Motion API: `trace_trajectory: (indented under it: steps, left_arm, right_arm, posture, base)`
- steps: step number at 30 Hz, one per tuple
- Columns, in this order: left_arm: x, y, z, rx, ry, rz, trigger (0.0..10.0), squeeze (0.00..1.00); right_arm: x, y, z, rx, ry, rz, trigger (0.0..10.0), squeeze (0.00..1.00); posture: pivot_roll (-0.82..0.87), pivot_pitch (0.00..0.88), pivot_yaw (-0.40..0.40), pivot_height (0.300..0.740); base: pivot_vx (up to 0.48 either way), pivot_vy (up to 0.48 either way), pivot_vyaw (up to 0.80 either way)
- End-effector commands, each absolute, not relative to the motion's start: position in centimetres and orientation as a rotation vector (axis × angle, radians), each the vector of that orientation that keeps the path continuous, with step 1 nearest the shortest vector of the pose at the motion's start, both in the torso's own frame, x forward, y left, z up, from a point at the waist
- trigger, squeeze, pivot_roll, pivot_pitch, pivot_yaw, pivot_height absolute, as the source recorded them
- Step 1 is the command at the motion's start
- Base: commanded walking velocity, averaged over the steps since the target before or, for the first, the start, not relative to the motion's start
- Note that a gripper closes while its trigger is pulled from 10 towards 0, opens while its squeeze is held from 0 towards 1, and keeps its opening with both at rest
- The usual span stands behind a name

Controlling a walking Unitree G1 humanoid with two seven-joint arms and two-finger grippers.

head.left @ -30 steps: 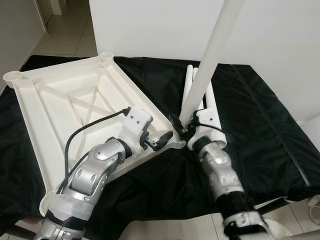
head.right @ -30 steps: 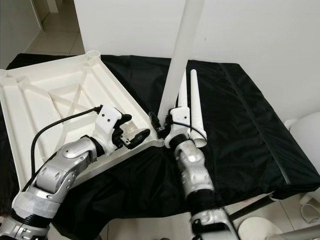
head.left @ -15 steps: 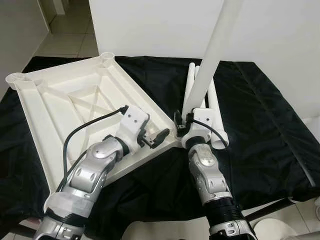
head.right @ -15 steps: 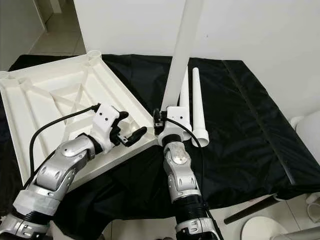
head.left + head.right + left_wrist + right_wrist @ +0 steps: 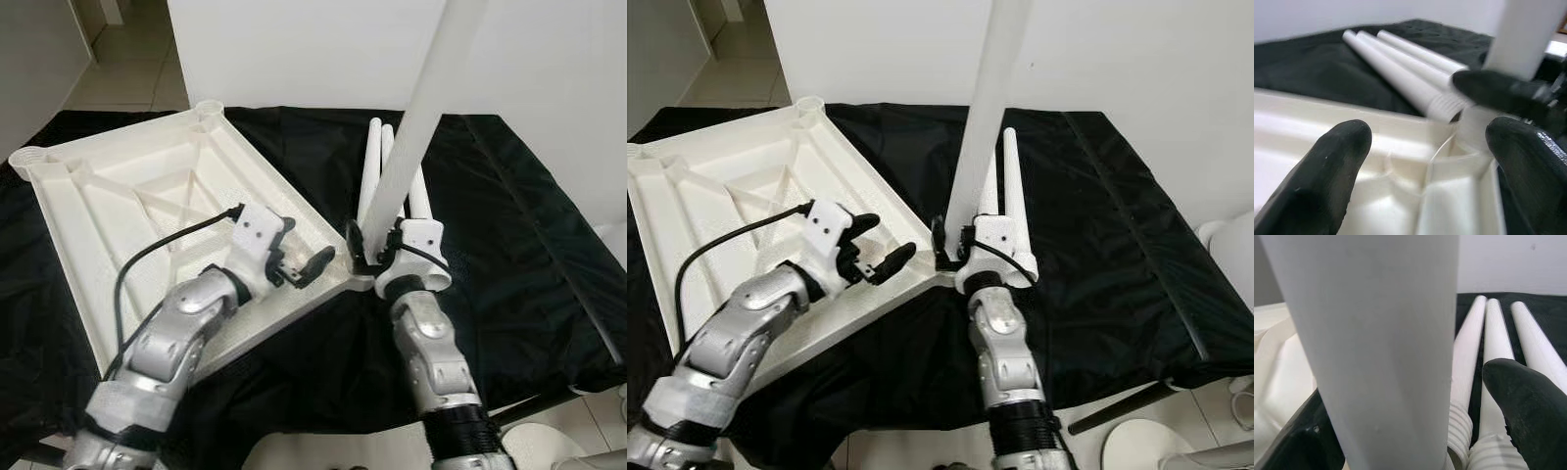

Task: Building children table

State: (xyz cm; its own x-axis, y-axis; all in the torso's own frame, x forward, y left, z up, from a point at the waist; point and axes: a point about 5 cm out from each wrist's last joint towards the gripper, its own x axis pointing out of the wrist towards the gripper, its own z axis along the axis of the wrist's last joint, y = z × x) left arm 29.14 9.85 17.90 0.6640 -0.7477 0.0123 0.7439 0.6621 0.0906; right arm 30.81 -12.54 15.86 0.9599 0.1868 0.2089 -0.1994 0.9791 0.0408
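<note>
The white tabletop (image 5: 127, 196) lies upside down on the black cloth, its ribs facing up. My right gripper (image 5: 377, 250) is open around a long white leg (image 5: 421, 108), nearly upright with its lower end at the tabletop's near right corner socket (image 5: 1469, 132). The leg (image 5: 1381, 333) only partly fills the space between the right fingers (image 5: 1528, 401). My left gripper (image 5: 877, 245) stands open just above the rim beside that corner, holding nothing. Three spare legs (image 5: 1488, 357) lie side by side on the cloth behind the corner.
The black cloth (image 5: 509, 225) covers the whole work surface up to a white wall behind. Tiled floor shows at the far left. A white rounded object (image 5: 1234, 255) stands off the cloth's right edge. The cloth's front edge drops off close to my arms.
The upright leg leans a little more to the right at its top and my right wrist has shifted slightly right. The left gripper stays open by the corner.
</note>
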Motion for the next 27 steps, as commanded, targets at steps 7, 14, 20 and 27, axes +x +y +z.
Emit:
trace_trajectory:
  steps: [7, 14, 20, 27]
  left_arm:
    - [26.3, 8.9, 16.6, 0.146, 0.031, -1.190, 10.0, 0.00]
    - [25.2, 8.6, 16.6, 0.140, 0.052, -1.263, 10.0, 0.00]
    - [24.9, 8.4, 16.6, 0.144, 0.060, -1.280, 10.0, 0.00]
    - [24.9, 8.1, 16.9, 0.152, 0.047, -1.273, 10.0, 0.00]
  right_arm:
    - [31.3, -14.1, 15.2, -0.025, -0.165, 0.417, 10.0, 0.00]
    - [32.2, -14.2, 15.4, -0.051, -0.143, 0.518, 10.0, 0.00]
    - [33.2, -13.9, 15.5, -0.058, -0.125, 0.664, 10.0, 0.00]
    - [34.4, -14.0, 15.6, -0.102, -0.105, 0.764, 7.8, 0.00]
  posture:
    - [0.00, 0.053, -0.023, 0.740]
    - [0.01, 0.045, -0.027, 0.740]
    - [0.02, 0.025, -0.030, 0.740]
    - [0.03, 0.013, -0.032, 0.740]
  base:
    - [0.000, 0.000, 0.00]
    - [0.000, 0.000, 0.00]
    - [0.000, 0.000, 0.00]
    - [0.000, 0.000, 0.00]
